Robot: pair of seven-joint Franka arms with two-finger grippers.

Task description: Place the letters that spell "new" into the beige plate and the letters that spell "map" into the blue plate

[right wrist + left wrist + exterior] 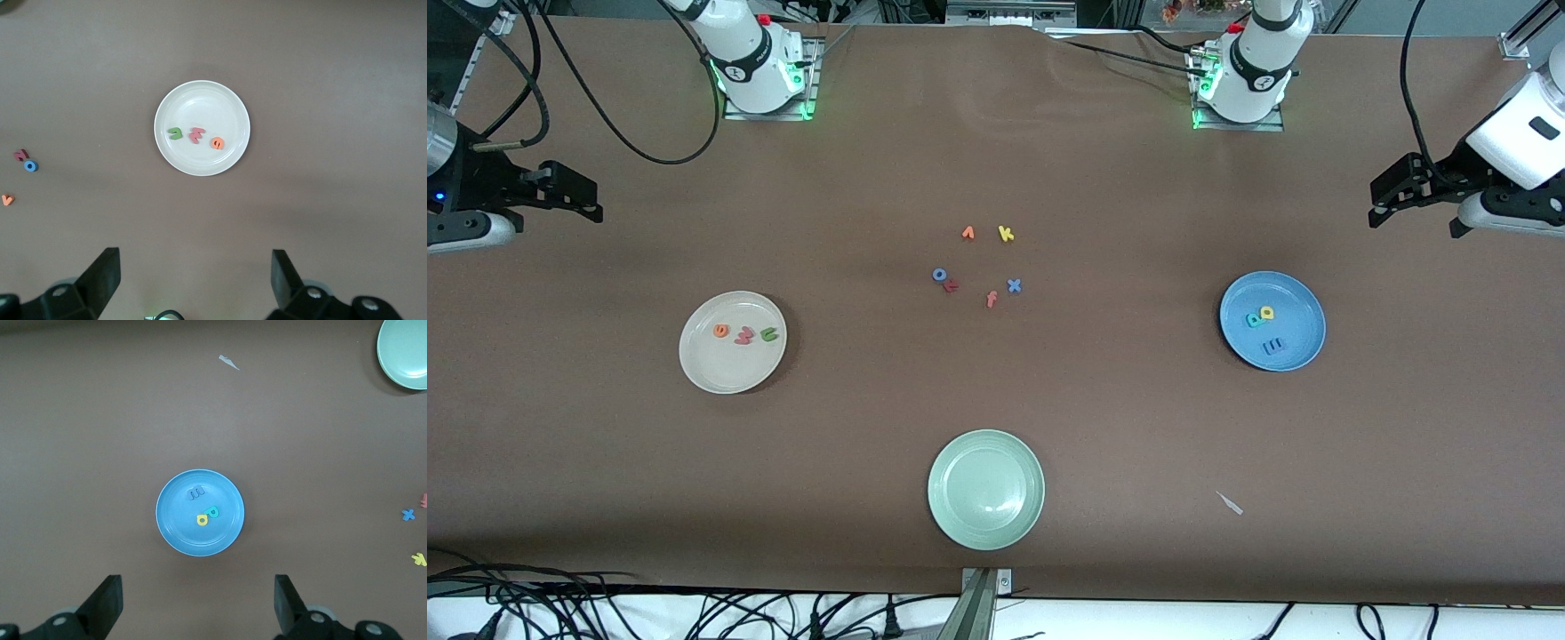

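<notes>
Both grippers hang empty with fingers spread wide: the left gripper up over the tabletop at the left arm's end, the blue plate lying well clear of its fingertips, and the right gripper likewise at the right arm's end with the beige plate well clear of its own. The blue m, teal a and yellow p lie close together inside the blue plate; the green n, pinkish-red w and orange e sit in a row inside the beige plate. The sorting looks only partly done. These foam letters should be very light, soft and springy, best pinched across their flat thickness from above. The plates would be stiff and probably slick. The brown tabletop is flat and matte, with leftover letters clustered midway between the two pairs of fingers, a pale green plate and ample free room.
</notes>
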